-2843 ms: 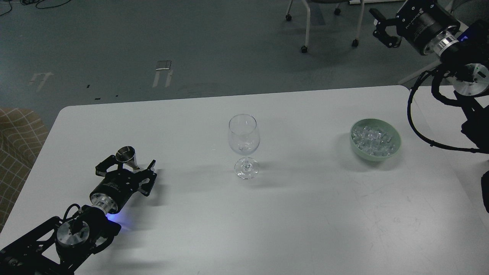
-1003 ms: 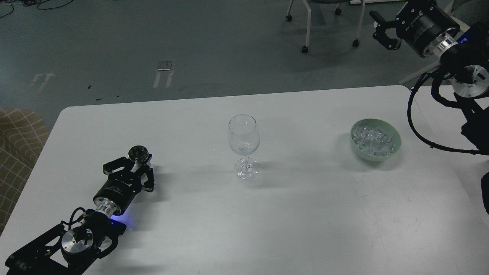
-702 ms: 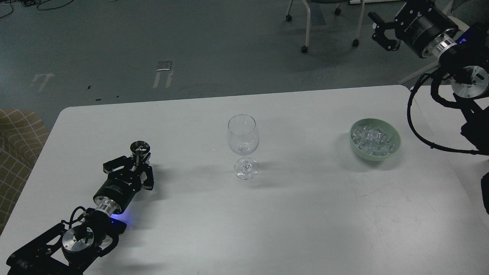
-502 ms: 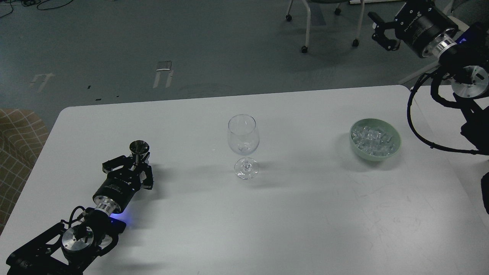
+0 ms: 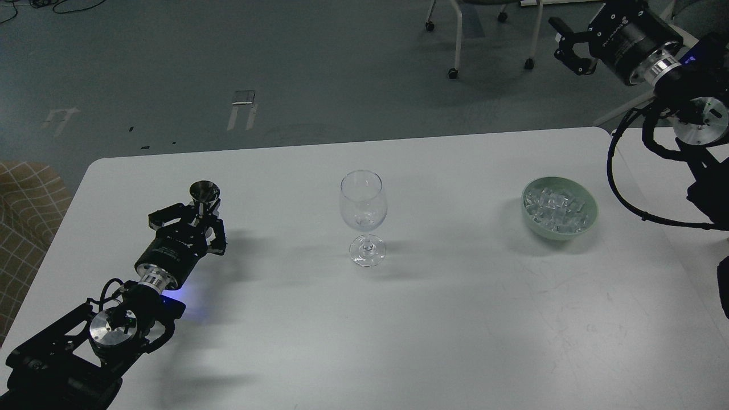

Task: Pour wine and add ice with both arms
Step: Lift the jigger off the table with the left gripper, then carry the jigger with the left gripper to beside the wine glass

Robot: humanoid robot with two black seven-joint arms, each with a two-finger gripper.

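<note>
A clear empty wine glass [image 5: 363,208] stands upright at the middle of the white table [image 5: 455,319]. A pale green bowl [image 5: 590,223] at the right holds a heap of clear ice [image 5: 555,205]. My left gripper [image 5: 199,215] is shut on the narrow foot of a small shiny metal measuring cup [image 5: 204,192] and holds it upright, mouth up, a little above the table, well left of the glass. My right gripper [image 5: 569,42] hangs high beyond the table's far right corner, above and behind the bowl, with its jaws apart and empty.
Chair legs on castors [image 5: 454,71] stand on the grey floor behind the table. A tan checkered seat [image 5: 23,205] sits off the table's left edge. My right arm's cable [image 5: 618,188] loops beside the bowl.
My left gripper closed on the metal cup, then lifted it up and slightly away from me. The right arm barely moved.
</note>
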